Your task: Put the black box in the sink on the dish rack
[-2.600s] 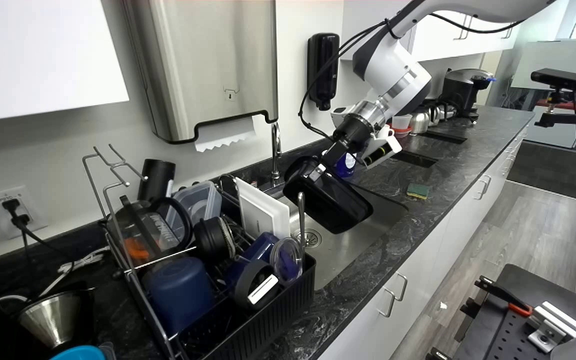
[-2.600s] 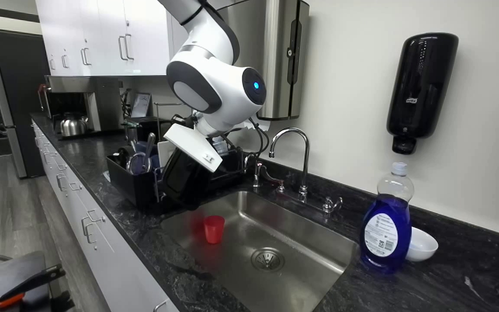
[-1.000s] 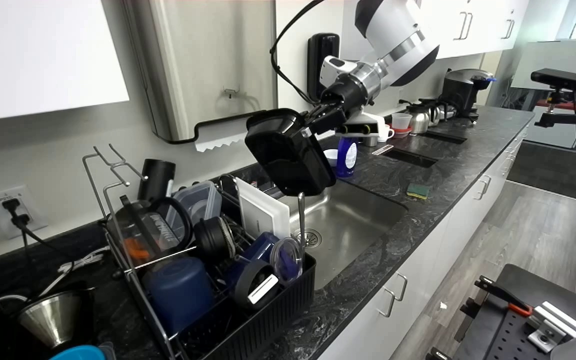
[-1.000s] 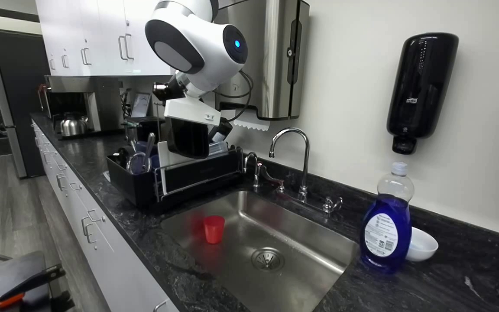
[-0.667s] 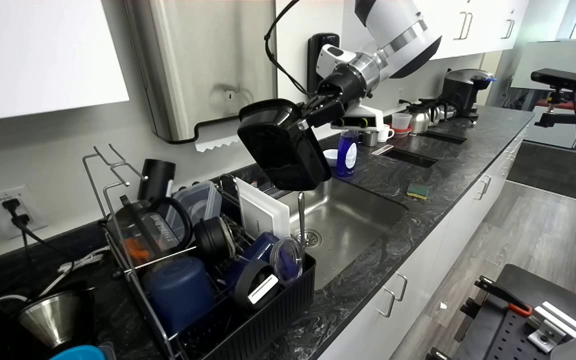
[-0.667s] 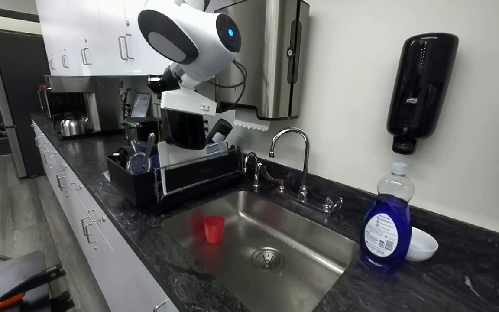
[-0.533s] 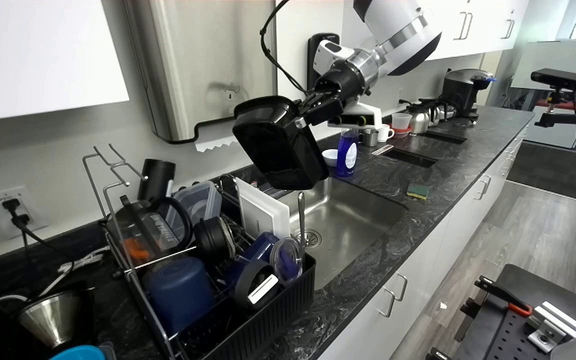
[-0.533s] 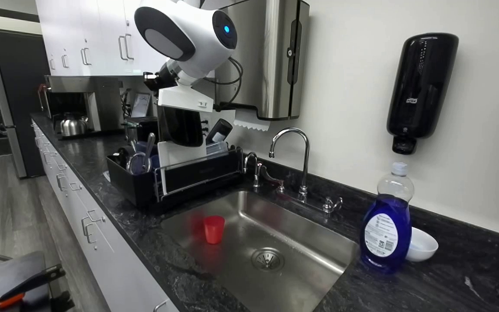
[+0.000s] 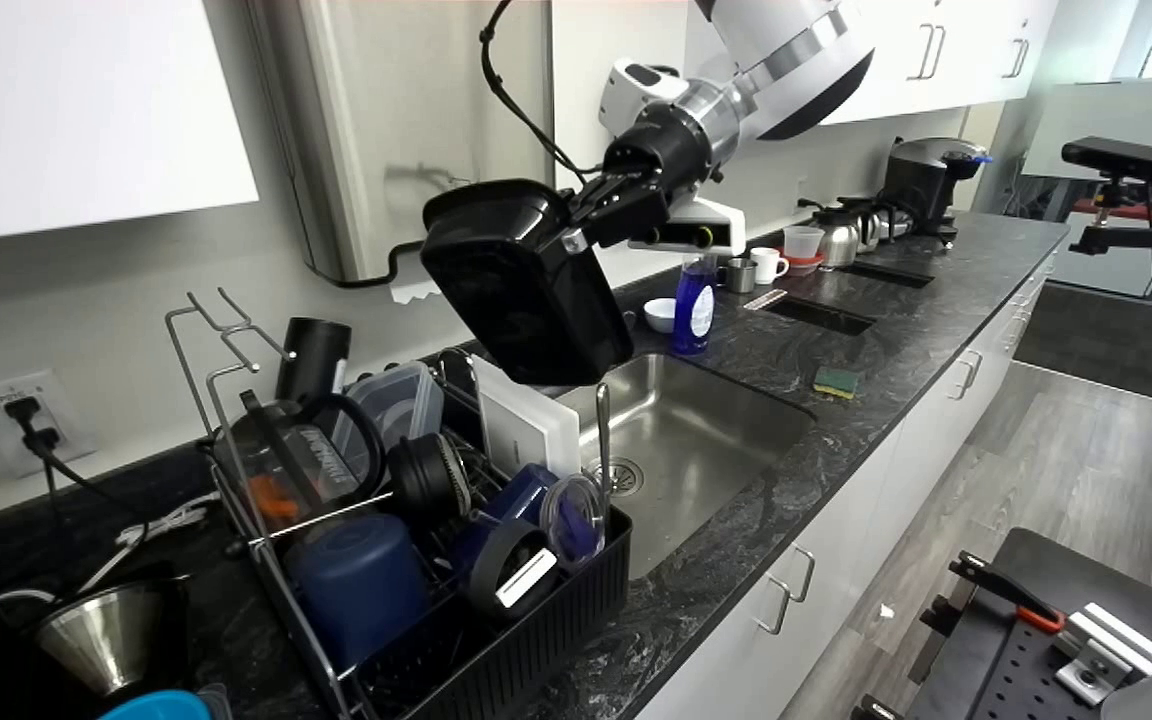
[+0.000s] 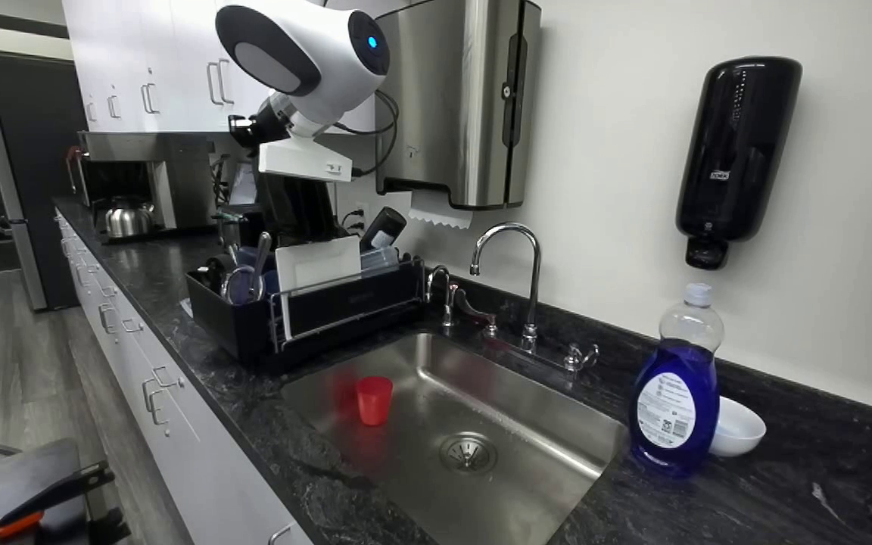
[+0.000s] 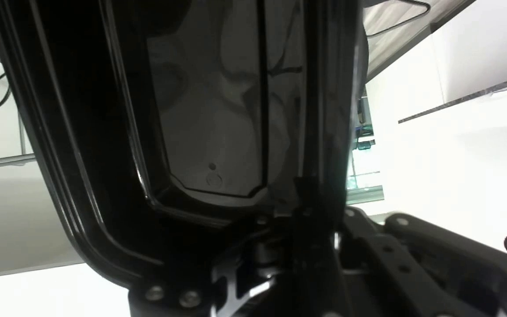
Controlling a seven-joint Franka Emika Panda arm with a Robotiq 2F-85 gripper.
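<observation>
Glossy black plastic, the deep rectangular box (image 9: pixel 526 290) hangs tilted mid-frame in an exterior view, above and right of the crowded wire-and-black-plastic dish rack (image 9: pixel 536 645) at lower left. The black two-finger gripper (image 9: pixel 578 228) is clamped on its edge. I judge this the carrying step; the next move calls for bringing it over a free spot, lowering it and letting go.

Left of centre in an exterior view, the box (image 10: pixel 296 208) ends at the top edge of the white square plate (image 10: pixel 320 265); touching or not, I cannot tell. Lower centre, the stainless-steel sink (image 10: pixel 512 492) holds a red plastic cup (image 10: pixel 374 401).

Across the wrist view's upper left, the box (image 11: pixel 209 141) shows its hollow inside, rounded corners, stepped rim and pale reflections.
</observation>
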